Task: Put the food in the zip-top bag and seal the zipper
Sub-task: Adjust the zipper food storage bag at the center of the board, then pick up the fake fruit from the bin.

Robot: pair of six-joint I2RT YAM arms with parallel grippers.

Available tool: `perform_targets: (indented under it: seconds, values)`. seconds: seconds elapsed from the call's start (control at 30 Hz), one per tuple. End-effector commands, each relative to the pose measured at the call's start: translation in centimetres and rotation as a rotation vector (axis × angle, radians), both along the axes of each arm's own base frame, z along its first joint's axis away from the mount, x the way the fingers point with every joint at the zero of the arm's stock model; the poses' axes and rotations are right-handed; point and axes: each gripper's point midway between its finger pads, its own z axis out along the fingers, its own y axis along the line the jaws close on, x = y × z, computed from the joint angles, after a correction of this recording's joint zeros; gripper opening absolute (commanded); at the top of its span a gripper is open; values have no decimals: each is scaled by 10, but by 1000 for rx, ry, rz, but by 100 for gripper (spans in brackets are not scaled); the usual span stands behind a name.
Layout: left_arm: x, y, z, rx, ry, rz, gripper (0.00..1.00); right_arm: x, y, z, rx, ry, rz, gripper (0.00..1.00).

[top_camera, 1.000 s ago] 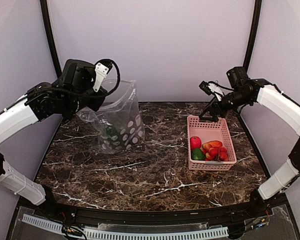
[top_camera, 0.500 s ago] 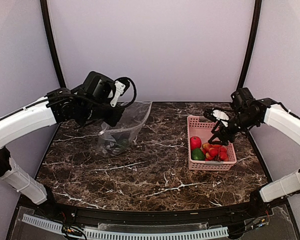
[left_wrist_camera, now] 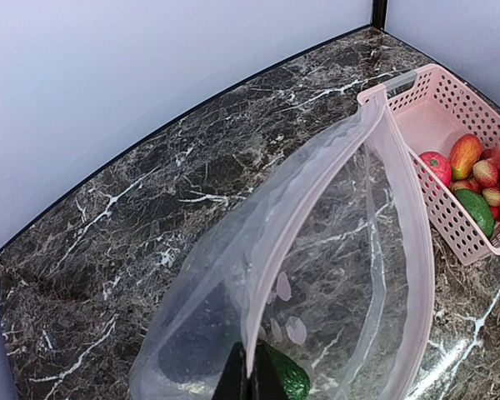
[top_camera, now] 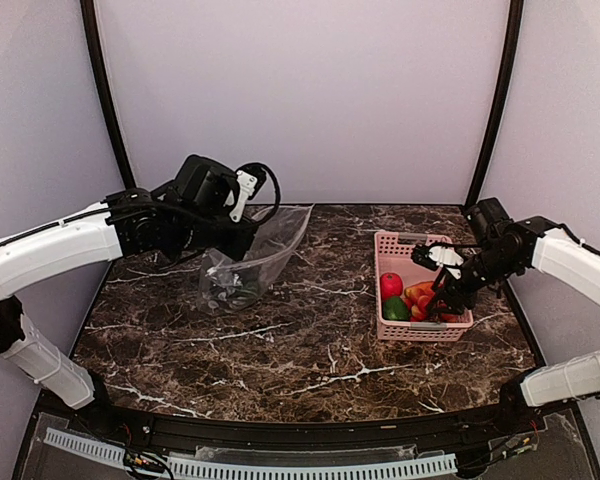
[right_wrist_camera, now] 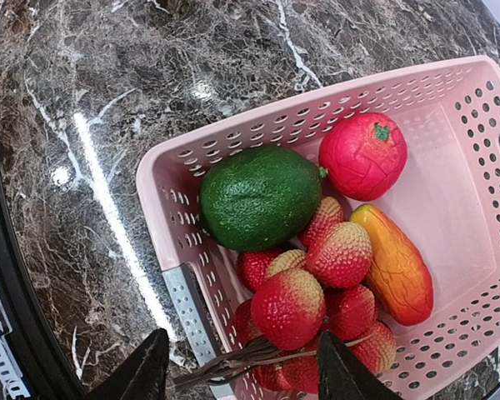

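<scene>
My left gripper (left_wrist_camera: 250, 382) is shut on the rim of the clear zip-top bag (left_wrist_camera: 342, 275), holding its mouth open toward the basket. The zipper (left_wrist_camera: 293, 208) runs along that rim. Inside the bag lie a dark eggplant (left_wrist_camera: 196, 342) and a green piece (left_wrist_camera: 285, 377). The remaining food sits in the pink basket (right_wrist_camera: 154, 179): a green fruit (right_wrist_camera: 261, 197), a red round fruit (right_wrist_camera: 362, 156), an orange piece (right_wrist_camera: 392, 265) and a red grape bunch (right_wrist_camera: 317, 283). My right gripper (right_wrist_camera: 243, 373) is open, one finger outside the basket's near corner, the other over the bunch, its stem between them.
The basket (top_camera: 420, 237) stands on the right of the dark marble table, the bag (top_camera: 255, 262) at the back left. A grey back wall and black corner posts close the far side. The table's front rail runs along the near edge.
My left arm lowered the bag toward the table and tipped its mouth to the right. My right gripper came down from the basket's far end to its near corner and narrowed its jaws.
</scene>
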Motion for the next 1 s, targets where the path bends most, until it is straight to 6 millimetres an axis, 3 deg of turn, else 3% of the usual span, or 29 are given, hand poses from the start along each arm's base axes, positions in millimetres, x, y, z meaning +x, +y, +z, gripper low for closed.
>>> perform_targets:
  seconds: [0.0, 0.17, 0.37, 0.53, 0.97]
  values:
    - [-1, 1, -1, -30, 1, 5, 1, -8, -3, -2, -22, -10, 13, 60]
    - [-2, 3, -3, -26, -1, 10, 1, -30, -5, -12, -54, -5, 94, 60]
    - [-2, 4, -3, -27, -4, 11, 1, -40, -9, -14, -94, -82, 169, 53]
    - [-2, 3, -5, -29, 3, 9, 1, -34, -9, -13, -116, -130, 168, 47]
    - [-3, 4, -7, -25, 7, 11, 1, -36, -11, -35, -183, -132, 201, 37]
